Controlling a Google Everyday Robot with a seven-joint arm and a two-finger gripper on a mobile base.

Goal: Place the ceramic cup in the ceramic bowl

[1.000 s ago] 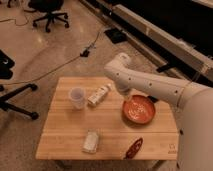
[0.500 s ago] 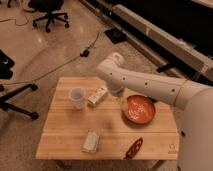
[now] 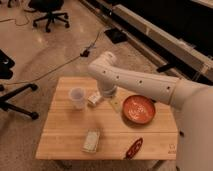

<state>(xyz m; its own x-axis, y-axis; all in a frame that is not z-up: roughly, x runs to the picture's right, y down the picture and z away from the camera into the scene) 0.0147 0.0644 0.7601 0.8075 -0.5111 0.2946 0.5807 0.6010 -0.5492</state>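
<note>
The ceramic cup (image 3: 77, 97) is small and pale white and stands upright on the left part of the wooden table (image 3: 65, 135). The ceramic bowl (image 3: 138, 109) is wide, orange-red inside and sits on the right part of the table. My white arm reaches in from the right, bends above the table's back edge and comes down between cup and bowl. The gripper (image 3: 114, 103) hangs well above the table, just left of the bowl and well right of the cup, holding nothing that I can see.
A white bottle-like tube (image 3: 93, 98) lies between the cup and the gripper. A pale packet (image 3: 91, 141) and a dark red elongated object (image 3: 133, 148) lie near the front edge. Office chairs (image 3: 49, 11) and cables (image 3: 75, 57) are on the floor behind.
The arm has swung left, away from the bowl's back edge, and the gripper now sits nearer the tube and cup. Cup and bowl have not moved.
</note>
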